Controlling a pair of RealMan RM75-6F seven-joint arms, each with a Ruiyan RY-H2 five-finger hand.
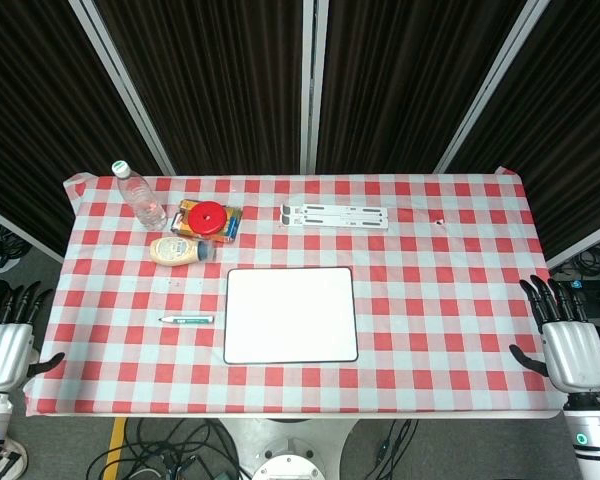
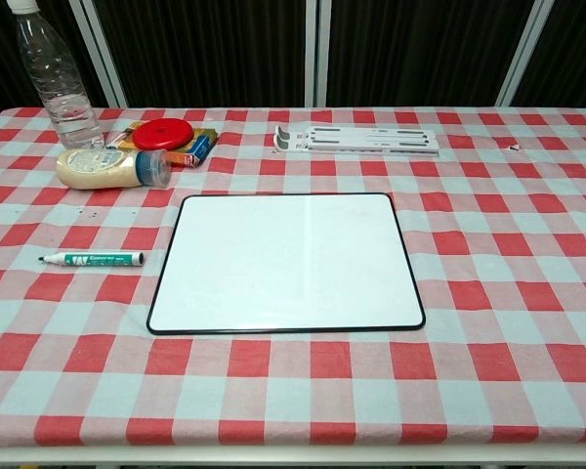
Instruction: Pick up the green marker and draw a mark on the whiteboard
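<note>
Both hands are spread and hold nothing: the left hand [image 1: 5,340] beside the worktop's [image 1: 460,300] left edge, the right hand [image 1: 568,340] beside its right edge. On the checked cloth, the slim green marker [image 2: 91,259] lies flat, uncapped, just left of the whiteboard [image 2: 285,262], a smooth glossy rectangle with rounded corners and dark rim.

A: What is cut off?
B: In the head view the left hand [image 1: 5,345] by the picture's left edge; in the chest view the water bottle's [image 2: 54,73] cap by the top edge; the green marker's [image 2: 91,259] print is too small to read
</note>
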